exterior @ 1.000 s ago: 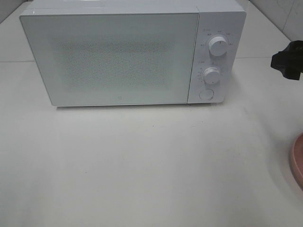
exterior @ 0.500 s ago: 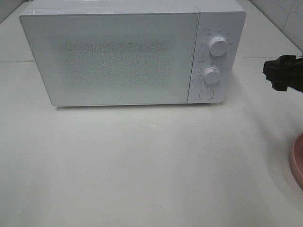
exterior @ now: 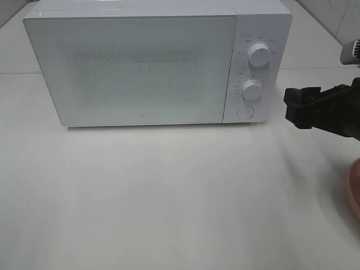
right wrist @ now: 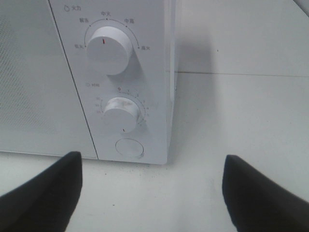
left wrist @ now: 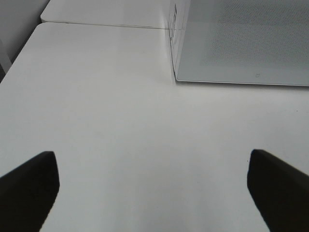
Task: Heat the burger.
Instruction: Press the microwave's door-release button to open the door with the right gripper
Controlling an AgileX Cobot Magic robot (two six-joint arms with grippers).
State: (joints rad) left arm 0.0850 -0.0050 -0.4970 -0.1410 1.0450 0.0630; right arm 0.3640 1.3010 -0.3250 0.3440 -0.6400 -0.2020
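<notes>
**Item 1. Desk**: white; carries everything below.

**Item 2. Microwave**: white, standing toward the far edge of the desk. The door is shut, and its speckled panel shows nothing of the inside. The control strip on the right-hand side has 2 knobs, upper and lower, with 1 round button beneath them.

**Item 3. Pink plate**: only a sliver shows, at the right edge of the desk toward the near corner. That sliver is bare.

**Item 4. Burger**: not visible in any view. It may be on the hidden part of the plate or behind the door; I cannot tell which.

**Item 5. Right claw**: above the right edge of the desk, near the control strip but touching nothing. Its tips point at the strip, spread apart and empty.

**Item 6. Left claw**: above bare desk near the microwave's front left corner, spread wide and holding nothing.

**Status**: seemingly early. No step can be confirmed as done. The door is closed, both claws are empty, and neither knob is being touched. Probably left to do are opening the door, likely by the round button that the right claw faces, then loading the burger, closing the door and turning the knobs.
</notes>
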